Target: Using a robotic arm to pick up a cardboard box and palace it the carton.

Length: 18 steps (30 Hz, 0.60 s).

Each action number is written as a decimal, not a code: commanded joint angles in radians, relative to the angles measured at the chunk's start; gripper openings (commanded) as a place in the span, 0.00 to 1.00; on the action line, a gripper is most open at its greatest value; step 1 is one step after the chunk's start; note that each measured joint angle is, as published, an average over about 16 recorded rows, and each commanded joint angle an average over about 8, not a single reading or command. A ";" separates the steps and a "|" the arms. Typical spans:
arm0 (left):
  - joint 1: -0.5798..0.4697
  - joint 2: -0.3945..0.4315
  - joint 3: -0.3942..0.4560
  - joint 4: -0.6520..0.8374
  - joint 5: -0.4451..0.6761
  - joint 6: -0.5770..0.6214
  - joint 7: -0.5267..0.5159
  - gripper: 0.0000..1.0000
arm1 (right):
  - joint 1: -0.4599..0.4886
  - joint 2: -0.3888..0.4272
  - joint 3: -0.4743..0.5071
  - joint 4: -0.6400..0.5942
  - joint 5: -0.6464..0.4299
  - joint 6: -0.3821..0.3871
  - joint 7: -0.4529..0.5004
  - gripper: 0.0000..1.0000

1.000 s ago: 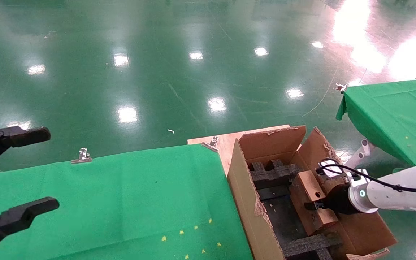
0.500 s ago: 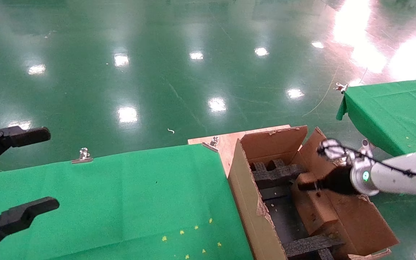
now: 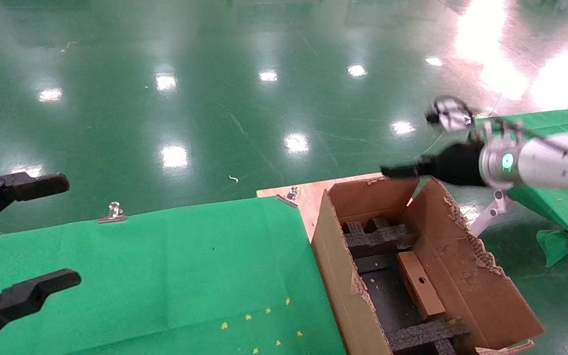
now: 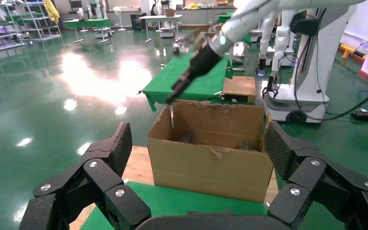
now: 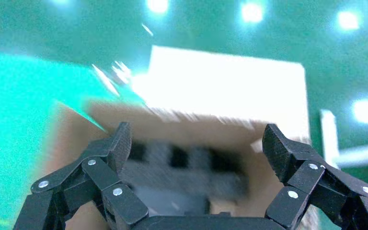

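Risen clear of the carton (image 3: 466,276), right end effector (image 5: 196,143) spread empty; cardboard box (image 3: 419,284) inside.

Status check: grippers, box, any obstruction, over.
Right gripper open, empty, above the carton. Left gripper open, parked over green table. Cardboard box inside carton, against the right wall. No obstruction seen.

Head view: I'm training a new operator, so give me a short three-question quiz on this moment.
1. True or false: the cardboard box lies inside the carton.
2. The right pincer is: A) gripping the box, B) open above the carton, C) on the green cloth.
3. Fill in: the left pincer hangs open over the ____ cloth.

Key: 1 true; 2 B; 3 green.
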 commanded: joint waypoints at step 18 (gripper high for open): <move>0.000 0.000 0.000 0.000 0.000 0.000 0.000 1.00 | 0.099 0.029 0.178 0.070 0.462 -0.258 -0.144 1.00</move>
